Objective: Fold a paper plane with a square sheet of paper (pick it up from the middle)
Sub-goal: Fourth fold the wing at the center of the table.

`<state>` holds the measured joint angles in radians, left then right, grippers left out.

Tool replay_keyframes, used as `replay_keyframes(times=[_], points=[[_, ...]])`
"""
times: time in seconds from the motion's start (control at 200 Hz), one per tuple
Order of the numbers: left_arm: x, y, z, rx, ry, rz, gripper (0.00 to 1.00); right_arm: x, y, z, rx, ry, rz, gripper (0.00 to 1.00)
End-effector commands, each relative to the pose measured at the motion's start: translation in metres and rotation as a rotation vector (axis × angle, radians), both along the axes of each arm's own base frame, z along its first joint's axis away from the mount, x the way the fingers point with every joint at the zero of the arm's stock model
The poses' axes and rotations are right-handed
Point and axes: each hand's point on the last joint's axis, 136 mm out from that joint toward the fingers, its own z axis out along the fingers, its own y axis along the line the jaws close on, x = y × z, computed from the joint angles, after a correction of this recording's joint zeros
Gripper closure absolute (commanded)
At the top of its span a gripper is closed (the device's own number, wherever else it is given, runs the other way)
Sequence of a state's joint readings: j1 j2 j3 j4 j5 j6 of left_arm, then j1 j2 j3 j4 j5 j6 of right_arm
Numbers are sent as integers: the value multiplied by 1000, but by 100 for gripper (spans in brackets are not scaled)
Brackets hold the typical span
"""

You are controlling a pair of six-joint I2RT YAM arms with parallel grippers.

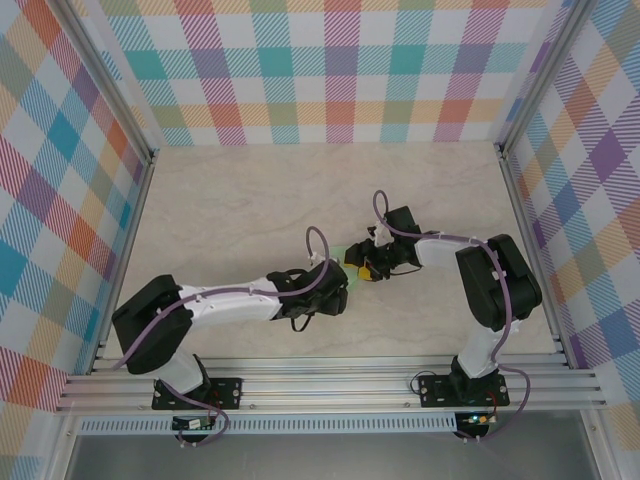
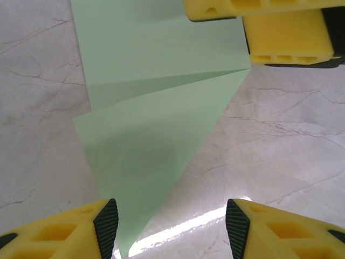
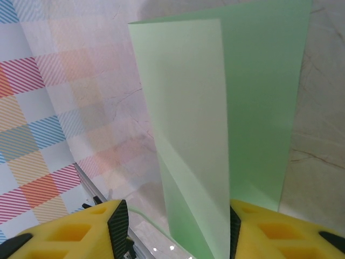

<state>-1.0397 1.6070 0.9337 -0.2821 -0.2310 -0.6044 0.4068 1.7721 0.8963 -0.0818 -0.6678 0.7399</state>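
Left gripper [image 2: 171,221]: jaws parted, empty.
Right gripper [image 3: 176,221]: jaws parted, paper between them.
Risk: square sheet of paper [image 2: 156,108] is unpinned; fold could be sprung open.

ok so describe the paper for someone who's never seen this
Look at the pale marbled table inside the checked walls. Near its middle lies a thin pale-green paper sheet. It alone is plain green, flat, with a flap folded into a long point.
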Motion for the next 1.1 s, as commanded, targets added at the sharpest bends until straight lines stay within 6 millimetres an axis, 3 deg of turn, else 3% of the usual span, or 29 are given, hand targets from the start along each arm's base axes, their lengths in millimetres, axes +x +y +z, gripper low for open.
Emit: replay_keyframes(times=[0.0, 0.48, 1.095], points=[[4, 2, -7, 91, -33, 0, 42, 3, 7, 11, 28, -20, 34, 51], [1, -1, -28, 167, -31, -10, 44, 4, 11, 16, 49, -16, 45, 54], [0, 6, -31, 189, -40, -11, 50, 3, 11, 11, 46, 2, 43, 58]])
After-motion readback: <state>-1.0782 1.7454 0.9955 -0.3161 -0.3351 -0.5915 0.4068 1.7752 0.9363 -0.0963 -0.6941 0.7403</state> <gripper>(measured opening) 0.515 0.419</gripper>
